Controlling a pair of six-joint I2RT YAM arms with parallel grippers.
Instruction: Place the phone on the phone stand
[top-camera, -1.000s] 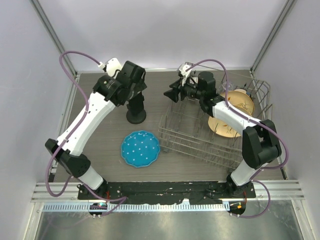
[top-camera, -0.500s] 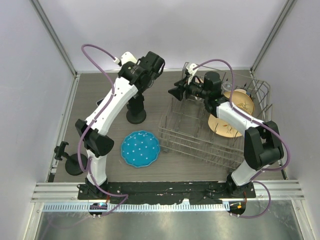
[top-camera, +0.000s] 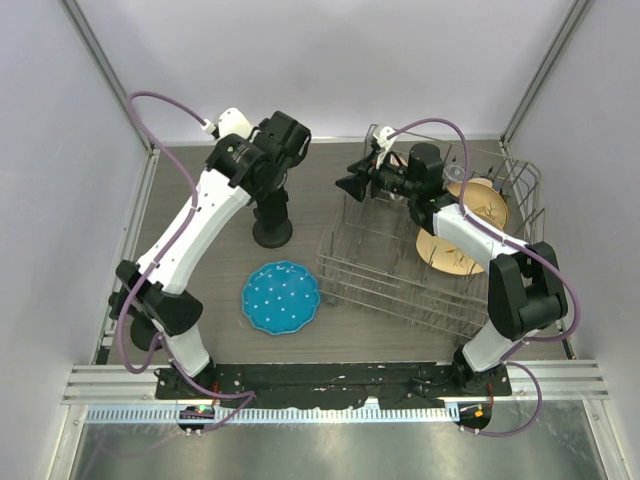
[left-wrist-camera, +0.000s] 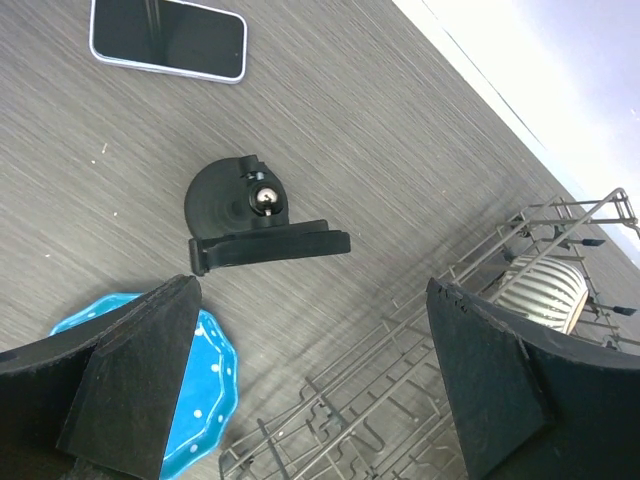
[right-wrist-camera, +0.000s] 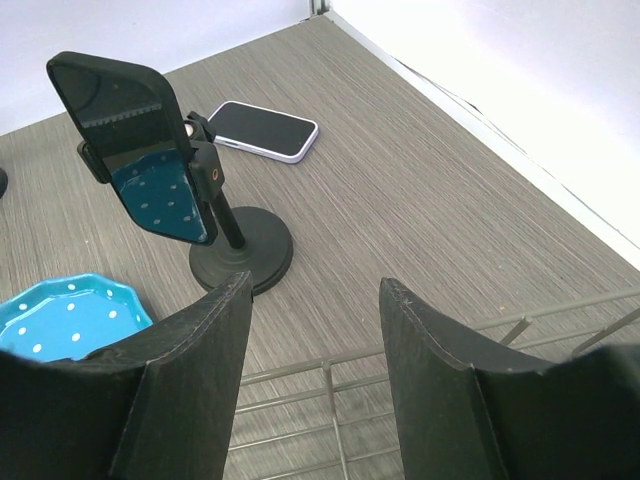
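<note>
Phone (left-wrist-camera: 168, 40) is lying flat and screen-up on the bench (top-camera: 330, 330), a grey wood-grain surface that is carrying everything else. Wire dish rack (top-camera: 390, 270) is occupying the right half of the bench and is holding tan plates (top-camera: 460, 250) at its far right. Blue dotted plate (top-camera: 280, 297) is sitting just left of the rack. Black phone stand (right-wrist-camera: 160, 160) is standing on its round base behind the blue plate, its cradle tilted and holding a black phone; the other phone is resting beyond the stand, near it but apart from the base. Left hand (left-wrist-camera: 315, 370) is hovering above the stand with fingers spread wide, gripping nothing. Right hand (right-wrist-camera: 315, 380) is hanging over the rack's back left corner, fingers parted and empty, facing the stand.
</note>
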